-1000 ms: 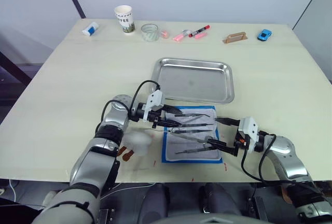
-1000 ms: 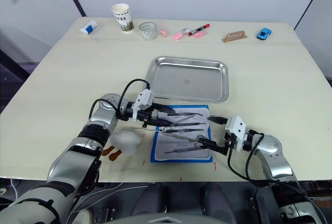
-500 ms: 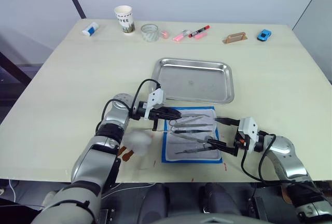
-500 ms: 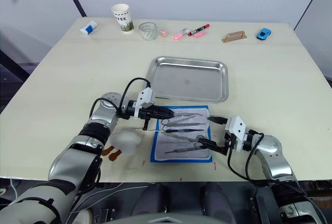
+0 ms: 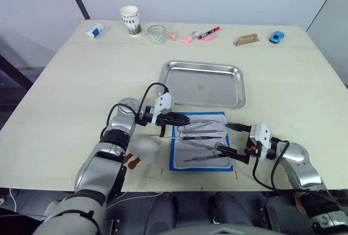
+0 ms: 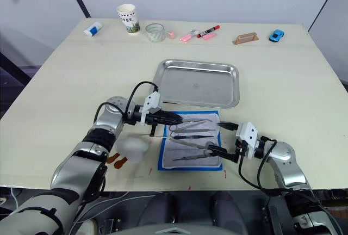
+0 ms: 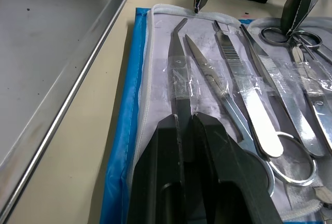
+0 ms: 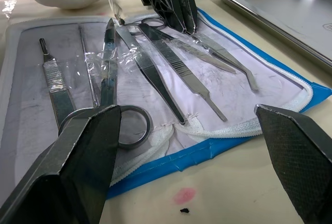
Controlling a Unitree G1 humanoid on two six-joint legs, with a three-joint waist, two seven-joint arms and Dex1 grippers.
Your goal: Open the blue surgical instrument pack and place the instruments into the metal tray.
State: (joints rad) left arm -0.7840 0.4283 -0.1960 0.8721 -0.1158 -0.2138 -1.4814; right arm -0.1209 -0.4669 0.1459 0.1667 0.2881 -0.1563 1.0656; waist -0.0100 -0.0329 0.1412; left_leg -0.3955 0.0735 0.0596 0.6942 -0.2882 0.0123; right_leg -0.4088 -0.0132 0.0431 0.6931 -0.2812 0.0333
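The flat blue surgical instrument pack (image 5: 199, 141) lies open beside the shiny steel tray (image 5: 203, 84), which holds nothing yet. The slim grey instruments (image 5: 202, 135) remain inside. My left end effector (image 5: 182, 121) pinches curved forceps (image 7: 177, 76); my right end effector (image 5: 224, 153) gapes, holding nothing.

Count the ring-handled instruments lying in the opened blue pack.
2 ring-handled instruments. One has its rings at the pack's end near the right hand; the other's rings lie by the left hand. More may be hidden beneath it.
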